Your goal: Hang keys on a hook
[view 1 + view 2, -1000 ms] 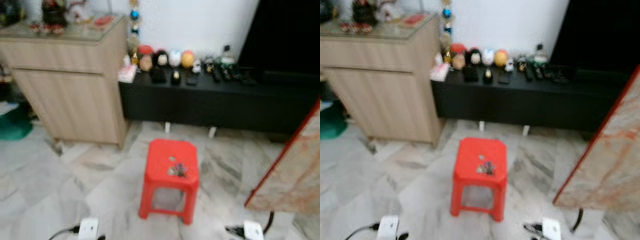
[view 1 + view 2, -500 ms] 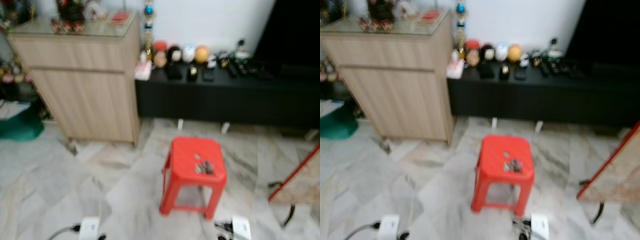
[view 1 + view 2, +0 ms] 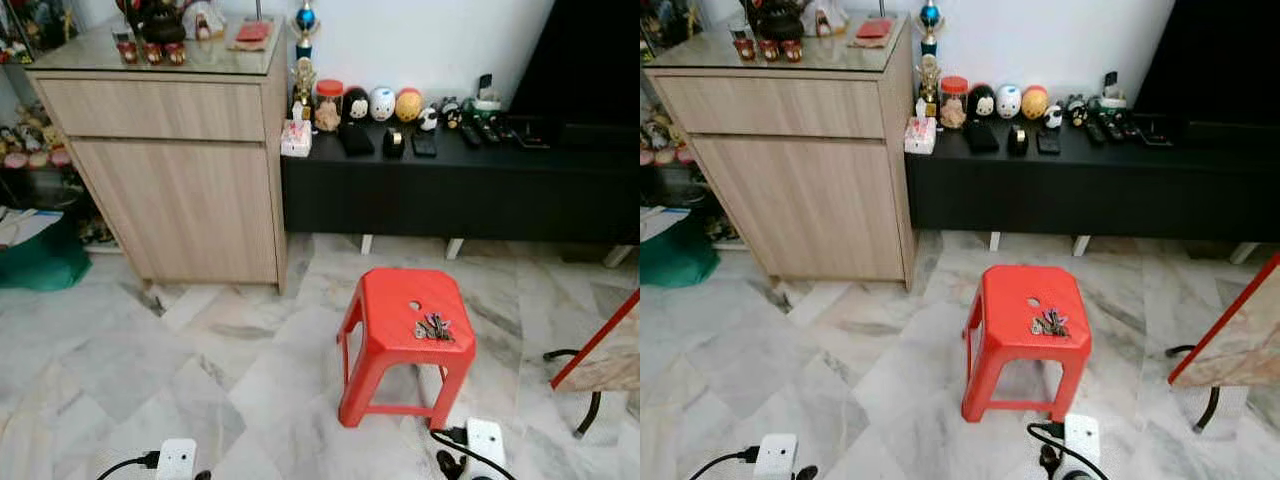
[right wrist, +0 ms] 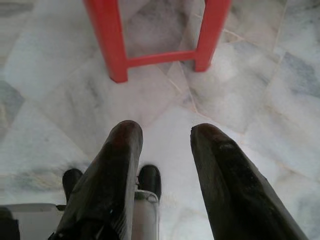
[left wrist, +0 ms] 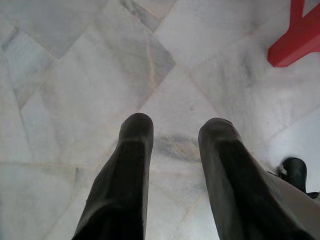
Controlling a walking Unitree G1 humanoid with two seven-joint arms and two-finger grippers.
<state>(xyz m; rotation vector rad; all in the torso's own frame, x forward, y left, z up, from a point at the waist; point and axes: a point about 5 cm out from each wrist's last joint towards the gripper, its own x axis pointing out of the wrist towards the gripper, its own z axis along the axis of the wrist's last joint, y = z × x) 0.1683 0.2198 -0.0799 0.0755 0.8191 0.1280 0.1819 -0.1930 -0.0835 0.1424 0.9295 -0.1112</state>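
Just 1 key bunch (image 3: 434, 328) on 1 red stool (image 3: 382, 315); both claws (image 5: 172, 131) (image 4: 165, 136) spread, empty.

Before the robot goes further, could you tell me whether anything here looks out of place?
Yes: the keys lie in a loose bunch on the red stool, an odd spot for keys, beside the hole in its seat. Nothing looks spilled or damaged.

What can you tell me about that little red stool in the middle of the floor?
The red stool looks like moulded plastic: a square seat with rounded corners, a small hole near the middle of the top, and four splayed legs joined by low rails. It stands upright on the pale marble floor, in front of the black low cabinet. A bunch of keys lies on its seat, towards the robot's right. Nothing else touches it.
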